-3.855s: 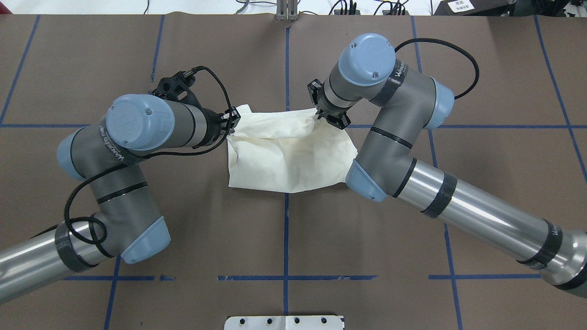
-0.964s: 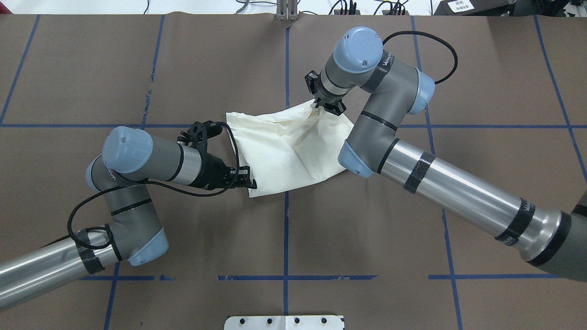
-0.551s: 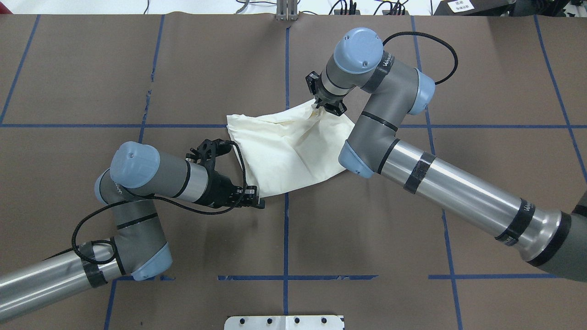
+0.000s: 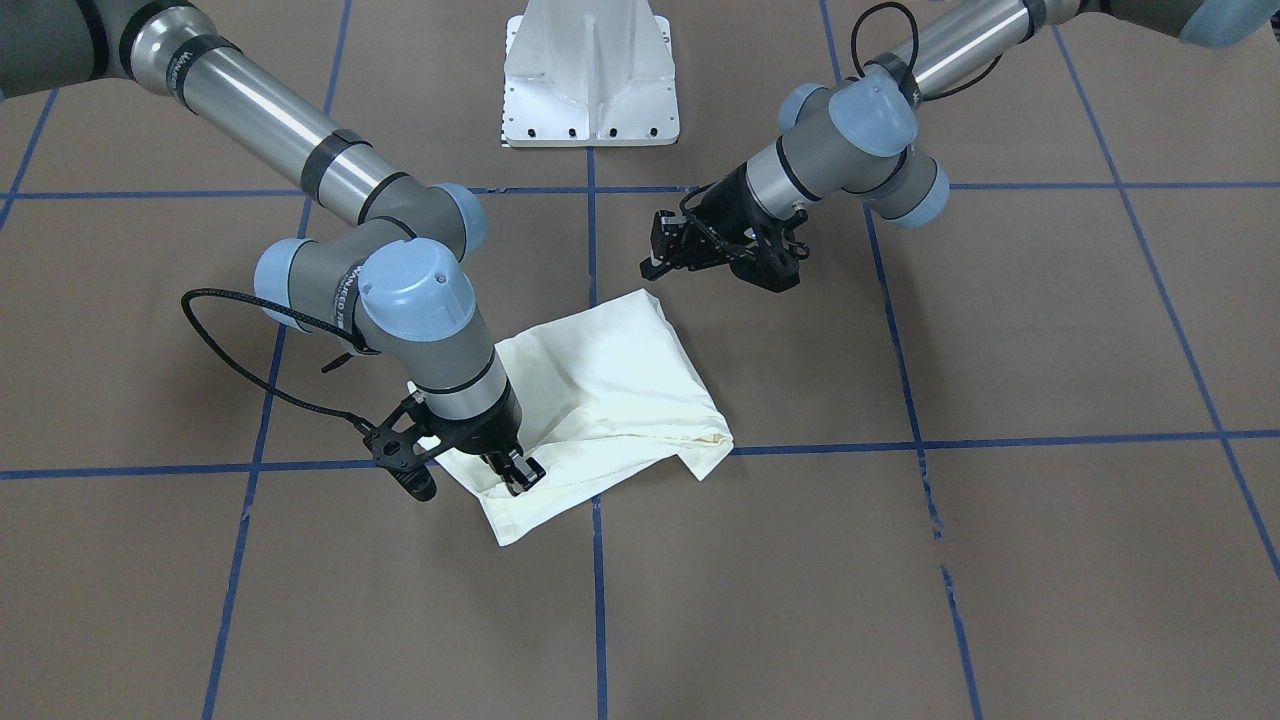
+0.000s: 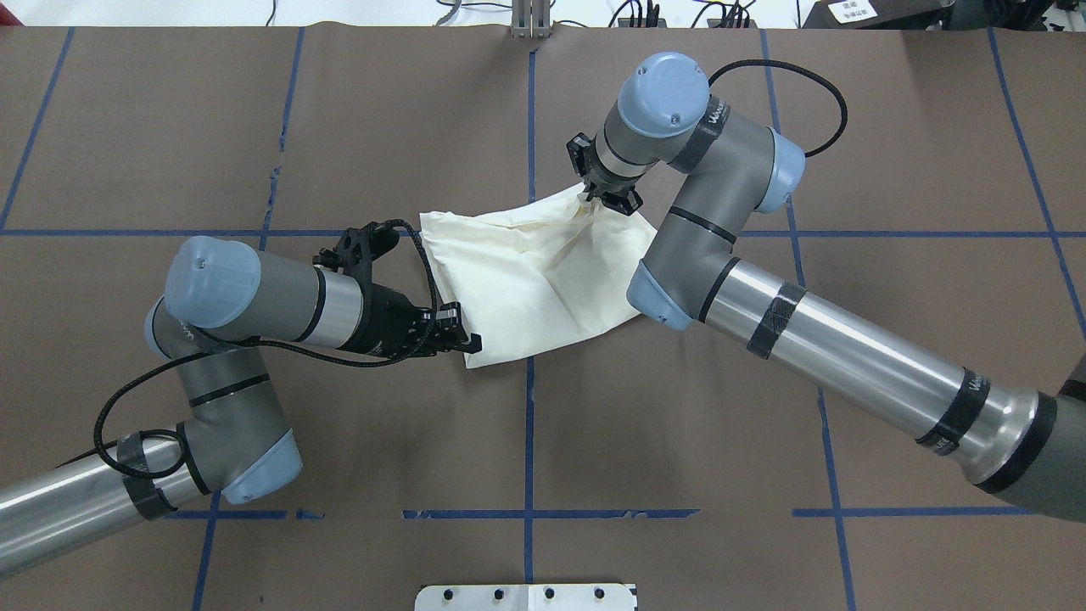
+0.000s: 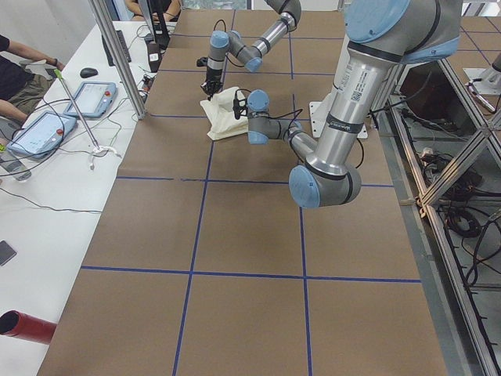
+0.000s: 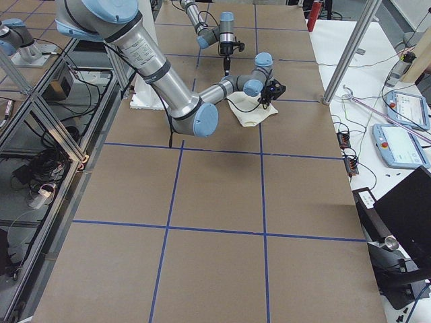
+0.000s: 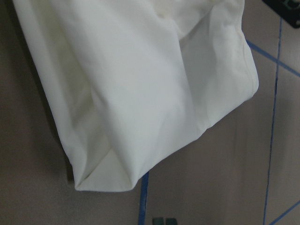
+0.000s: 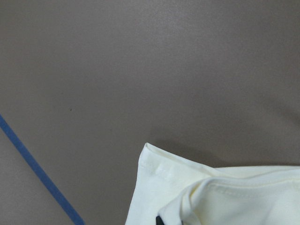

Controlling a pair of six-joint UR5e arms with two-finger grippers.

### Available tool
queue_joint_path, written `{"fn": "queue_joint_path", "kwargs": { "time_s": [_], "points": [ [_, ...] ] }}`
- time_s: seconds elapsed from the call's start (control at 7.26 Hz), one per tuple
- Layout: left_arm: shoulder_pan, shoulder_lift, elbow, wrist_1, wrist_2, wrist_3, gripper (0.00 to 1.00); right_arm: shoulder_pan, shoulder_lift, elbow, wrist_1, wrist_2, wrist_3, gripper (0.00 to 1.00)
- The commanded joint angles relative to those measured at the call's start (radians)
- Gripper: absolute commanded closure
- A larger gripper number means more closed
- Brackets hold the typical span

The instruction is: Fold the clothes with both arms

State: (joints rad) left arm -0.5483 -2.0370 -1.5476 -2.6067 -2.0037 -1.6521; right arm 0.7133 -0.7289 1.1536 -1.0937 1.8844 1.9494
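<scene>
Front-facing view: one cream T-shirt (image 4: 610,385) lies folded into a four-cornered bundle on the brown table (image 4: 1000,580). It covers a crossing of the blue tape lines (image 4: 900,445). Bare table shows on all four sides of it, widest to the right. The right gripper (image 4: 515,478) stands point-down just inside the corner nearest the camera, its jaws clamped on a pinch of cloth. The left gripper (image 4: 652,258) hangs just beside the opposite corner, toward the one white pedestal base (image 4: 590,70). Its jaws are nearly together.

Overhead, two arms come in, one from each lower corner. The right arm (image 5: 848,365) bends over the shirt's right edge and hides part of it. The left arm (image 5: 246,293) lies beside the near-left corner. The far table edge is well apart from the shirt.

From the left end, the shirt is small and far along the table, between the two grippers. A white side table (image 6: 47,219) runs along the operators' side, carrying two tablets (image 6: 39,133), with a person's arm (image 6: 27,66) over it.

From the right end, the near arm reaches across to the shirt. Brown table stretches toward the camera.

The left wrist view shows one folded corner and two edges of the shirt over the table and a blue line. Two tiny tips peek in at the bottom, off the cloth. The right wrist view shows one hemmed corner on bare table beside one blue line, with a dark jaw tip sunk in cloth.
</scene>
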Motion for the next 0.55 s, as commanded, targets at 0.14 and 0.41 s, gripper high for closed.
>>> {"fn": "queue_joint_path", "kwargs": {
  "time_s": [0.14, 0.41],
  "points": [
    [-0.001, -0.006, 0.029, 0.063, 0.060, -0.011, 0.48, 0.000, 0.000, 0.000, 0.000, -0.001, 0.000, 1.00],
    [0.020, -0.011, 0.041, 0.063, 0.062, -0.014, 0.48, 0.000, 0.000, 0.000, 0.000, -0.001, 0.000, 1.00]
  ]
}}
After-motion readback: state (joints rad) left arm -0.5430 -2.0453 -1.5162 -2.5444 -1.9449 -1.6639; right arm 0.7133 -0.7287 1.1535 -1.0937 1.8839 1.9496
